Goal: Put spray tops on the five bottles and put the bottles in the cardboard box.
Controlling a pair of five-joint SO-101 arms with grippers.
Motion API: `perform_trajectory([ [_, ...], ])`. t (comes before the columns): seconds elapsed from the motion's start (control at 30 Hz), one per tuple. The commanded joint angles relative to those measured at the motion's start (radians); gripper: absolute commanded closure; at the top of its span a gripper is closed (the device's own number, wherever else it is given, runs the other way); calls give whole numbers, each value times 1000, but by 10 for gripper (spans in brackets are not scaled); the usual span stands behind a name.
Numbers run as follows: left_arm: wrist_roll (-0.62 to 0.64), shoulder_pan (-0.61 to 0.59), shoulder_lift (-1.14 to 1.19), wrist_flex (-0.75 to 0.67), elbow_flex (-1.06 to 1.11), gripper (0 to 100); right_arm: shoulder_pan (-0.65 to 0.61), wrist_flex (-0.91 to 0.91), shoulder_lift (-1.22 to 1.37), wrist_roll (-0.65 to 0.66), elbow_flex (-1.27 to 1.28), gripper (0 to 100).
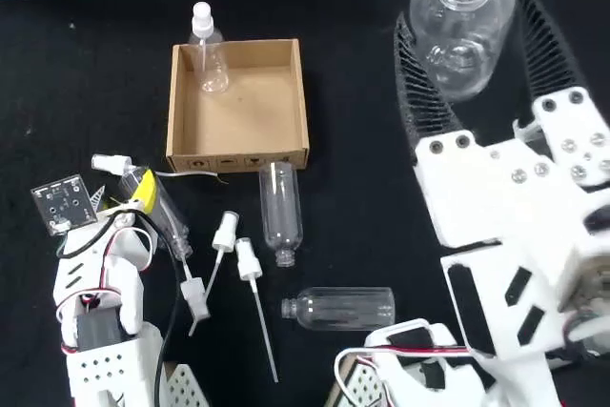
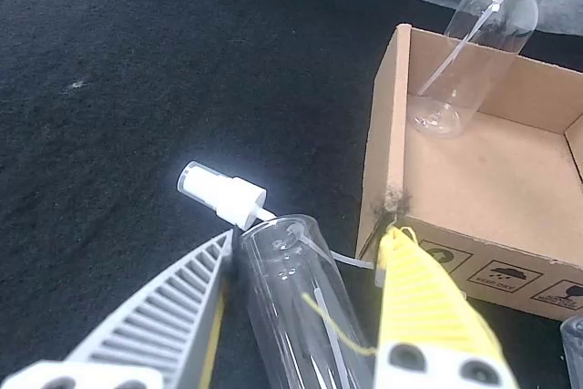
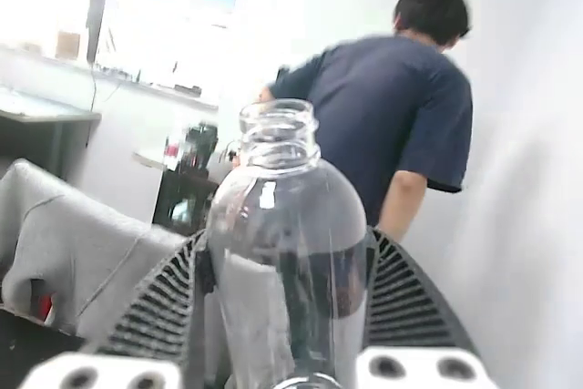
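only one bottle was in a gripper. the left gripper (image 2: 305, 257) was part open over an uncapped bottle lying on the table, just beside the box (image 2: 392, 134). the right gripper (image 1: 462, 18) grasped an open bottle (image 3: 278, 225) by its body, raised well above the table (image 1: 362, 121), mouth up. the main risks looked to be on the left. carried over too low, that bottle could have caught the box wall. it could also have knocked over the boxed bottle (image 1: 210, 54) leaning at the far edge. smooth clear plastic could have swivelled or slipped in the right grip, and a drop from the right gripper's height would likely have bounced away. loose tops (image 1: 250, 262) lay near the left arm, so a careless sweep could have scattered them. the two other bare bottles (image 1: 281, 207) on their sides could have rolled if nudged.
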Motion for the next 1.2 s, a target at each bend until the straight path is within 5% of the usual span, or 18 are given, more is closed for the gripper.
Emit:
perform_trajectory([
  [0.0, -9, 2, -11, -25, 4, 768, -15, -35, 1, 2, -54, 896],
  [0.5, -8, -2, -11, -6, -44, 765, -14, -32, 1, 92, 7, 896],
  [0.73, -58, 2, -11, 181, -219, 765, -14, -32, 1, 92, 12, 896],
  [1.17, -129, 2, -2, 276, -394, 769, -14, -29, 1, 92, 12, 896],
])
